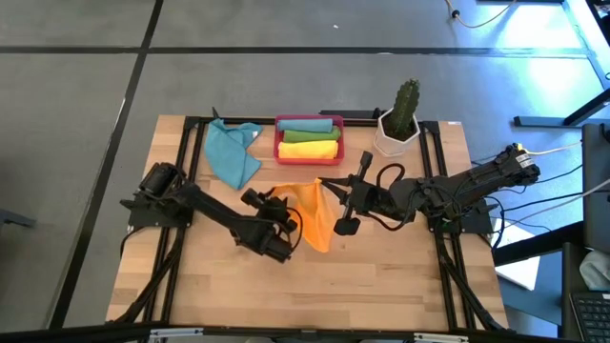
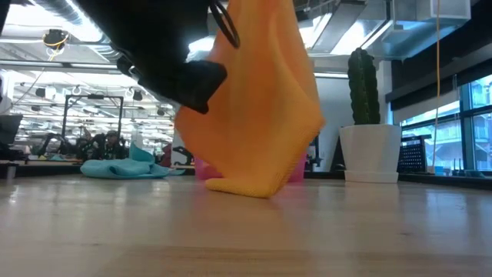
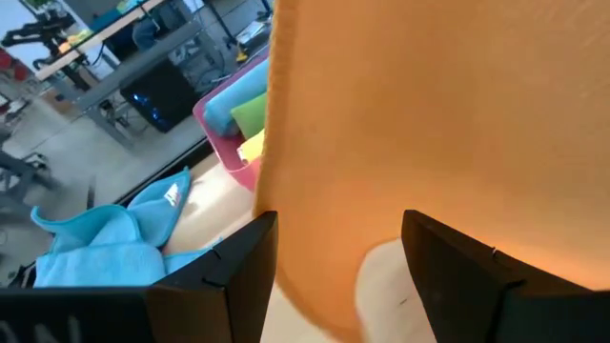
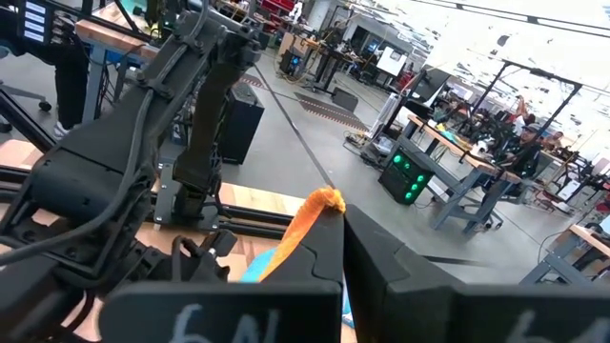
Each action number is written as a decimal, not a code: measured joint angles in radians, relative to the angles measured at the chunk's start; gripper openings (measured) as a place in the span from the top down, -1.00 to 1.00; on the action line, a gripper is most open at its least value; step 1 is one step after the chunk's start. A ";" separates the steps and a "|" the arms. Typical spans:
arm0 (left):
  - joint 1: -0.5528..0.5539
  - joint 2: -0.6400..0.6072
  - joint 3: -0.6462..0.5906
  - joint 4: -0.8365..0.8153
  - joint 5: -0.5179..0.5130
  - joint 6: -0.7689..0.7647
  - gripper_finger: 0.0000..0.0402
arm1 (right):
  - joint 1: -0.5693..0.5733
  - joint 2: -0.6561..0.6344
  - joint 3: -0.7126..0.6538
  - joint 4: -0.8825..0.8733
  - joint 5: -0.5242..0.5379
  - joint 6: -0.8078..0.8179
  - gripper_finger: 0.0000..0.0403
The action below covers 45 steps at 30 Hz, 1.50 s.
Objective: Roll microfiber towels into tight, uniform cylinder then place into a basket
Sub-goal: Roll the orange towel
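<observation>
The wooden surface (image 1: 381,286) lies under both my arms. My right claw (image 4: 343,221) is pinched tight on a corner of the orange towel (image 1: 315,211), which hangs from it, lower edge resting on the surface. My left claw (image 3: 338,252) stands wide, its fingers either side of that hanging cloth. Beyond both claws sits the red basket (image 1: 309,155) holding rolled towels, the teal towel (image 1: 232,152) crumpled beside it.
</observation>
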 joint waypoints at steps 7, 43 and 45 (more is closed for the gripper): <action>0.012 0.000 0.000 -0.137 0.042 -0.076 -0.07 | 0.000 0.000 0.000 -0.013 0.000 0.013 0.99; -0.036 -0.002 -0.215 0.151 0.126 -0.031 0.02 | 0.000 0.000 0.000 -0.027 -0.001 0.025 0.99; -0.036 -0.002 -0.224 0.187 0.126 0.002 0.07 | 0.000 0.000 0.000 -0.027 -0.001 0.024 0.99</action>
